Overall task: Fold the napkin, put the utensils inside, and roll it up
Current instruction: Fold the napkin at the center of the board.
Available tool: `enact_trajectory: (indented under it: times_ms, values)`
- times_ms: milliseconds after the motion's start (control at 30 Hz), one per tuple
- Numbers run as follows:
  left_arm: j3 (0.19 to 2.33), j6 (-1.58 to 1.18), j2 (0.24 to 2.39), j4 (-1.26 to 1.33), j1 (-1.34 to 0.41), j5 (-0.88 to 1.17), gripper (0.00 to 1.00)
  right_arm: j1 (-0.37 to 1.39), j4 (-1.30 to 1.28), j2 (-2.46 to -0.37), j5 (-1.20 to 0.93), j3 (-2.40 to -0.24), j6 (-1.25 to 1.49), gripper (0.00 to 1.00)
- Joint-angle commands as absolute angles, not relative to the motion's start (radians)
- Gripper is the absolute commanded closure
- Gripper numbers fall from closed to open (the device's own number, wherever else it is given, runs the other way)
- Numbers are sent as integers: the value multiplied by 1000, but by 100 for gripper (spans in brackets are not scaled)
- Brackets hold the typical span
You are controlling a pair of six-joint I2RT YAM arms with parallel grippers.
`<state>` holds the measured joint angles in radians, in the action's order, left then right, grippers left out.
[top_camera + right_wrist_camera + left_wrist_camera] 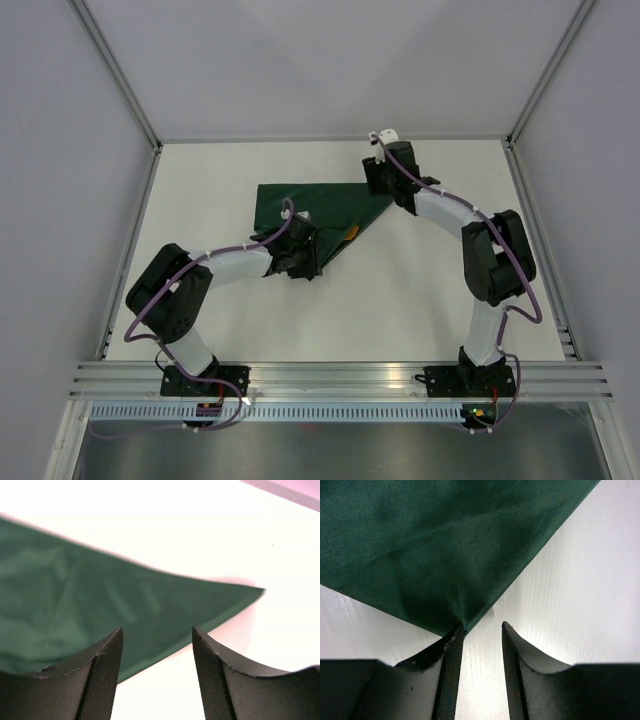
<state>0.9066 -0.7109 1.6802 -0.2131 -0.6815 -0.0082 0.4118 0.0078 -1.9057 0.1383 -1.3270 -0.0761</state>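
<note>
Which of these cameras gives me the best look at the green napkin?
The top external view: the napkin shows nearly whole, its folded outline clear. The left wrist view catches just one corner, the right wrist view a blurry pointed end.

The napkin (100, 605) looks blurred (right wrist view).

You have the napkin (320, 210) lying on the counter (450, 300), left of centre and toward the far side. Your left claw (482, 627) sits at its near corner, which touches one fingertip. Your right claw (157, 630) hangs above the napkin's edge near its far right corner, behind and right of the left claw.
</note>
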Motion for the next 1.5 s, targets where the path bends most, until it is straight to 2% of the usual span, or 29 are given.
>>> enact_trajectory:
  times_ms: [0,133,267,667,1067,1133,1267,1333,1433,1467]
  values:
    - [890,-727,1641,-242,-687,-28,58,278,-156,-1968,62,-1456,75,36]
    - [877,-719,1629,-258,-687,-34,58,167,-253,-2051,-44,-1592,176,35]
    - [865,-716,1614,-270,-687,-40,58,104,-304,-2105,-98,-1634,228,35]
    - [818,-713,1549,-299,-684,-67,57,55,-360,-2175,-264,-1628,400,33]
    - [799,-716,1529,-305,-686,-60,57,20,-281,-2200,-301,-1540,475,35]
    - [796,-715,1523,-305,-686,-60,57,17,-262,-2203,-311,-1534,482,37]
    - [796,-709,1508,-305,-687,-48,58,11,-227,-2207,-339,-1526,500,51]
    - [798,-706,1503,-305,-687,-43,58,11,-215,-2207,-345,-1526,503,54]
    - [796,-695,1500,-307,-687,-29,58,11,-184,-2204,-368,-1519,509,65]
    - [795,-693,1500,-307,-687,-22,58,11,-161,-2200,-377,-1514,514,72]
